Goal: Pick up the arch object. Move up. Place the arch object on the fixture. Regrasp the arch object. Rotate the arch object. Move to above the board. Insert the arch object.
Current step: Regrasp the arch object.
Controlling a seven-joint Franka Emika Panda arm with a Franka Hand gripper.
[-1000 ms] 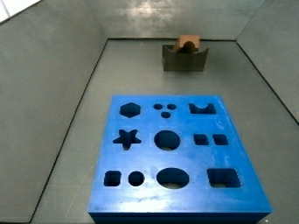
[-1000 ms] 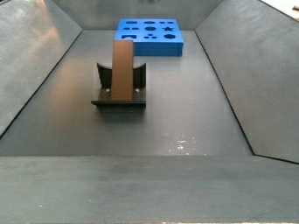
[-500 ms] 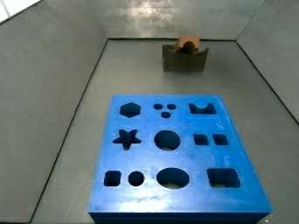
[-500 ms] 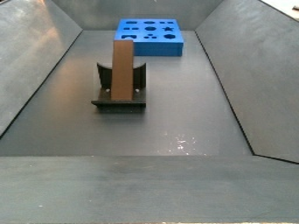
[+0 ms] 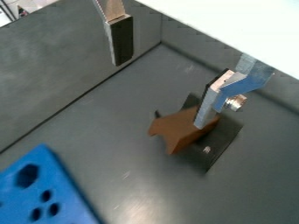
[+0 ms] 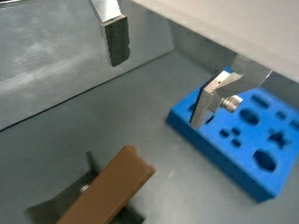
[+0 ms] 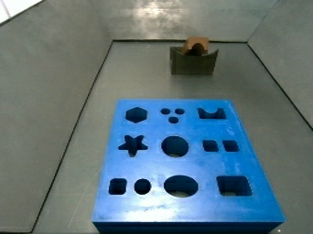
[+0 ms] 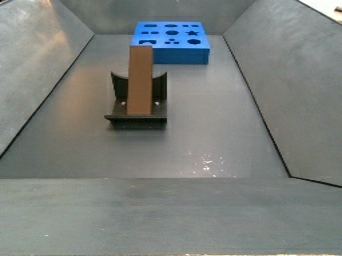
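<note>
So the orange-brown block (image 8: pixel 139 76) is sitting in the fixture (image 8: pixel 136 108), resting in the dip on top and leaning up at a tilt, with its far end poking out above the dark grey-green cradle in both side views (image 7: pixel 196 44). Nothing is touching it right now. In a wrist view you can see it from above as a brown wedge (image 5: pixel 177 129) lying on the fixture (image 5: pixel 218 144). The tool (image 5: pixel 176 54) is up in the air above all this and clear of the block: its two silver fingers (image 5: pixel 119 29) are spread wide with nothing between them, and neither side view even catches the arm, so it's sitting pretty high. The blue board (image 7: pixel 184 163) with the shape cut-outs lies flat on the floor, well apart from the fixture, and the arch-shaped hole (image 7: pixel 211 112) looks free. My read is that the "place on the fixture" bit is done and we're at the regrasp step. Next move, I'd guess, is to come back down over the block, line the fingers up across its flat faces and pinch it at a new spot, ideally near the raised end so the later rotate has room. The tilt is the tricky part: the fingers need to match that angle or the block could get nudged out of the dip.
</note>
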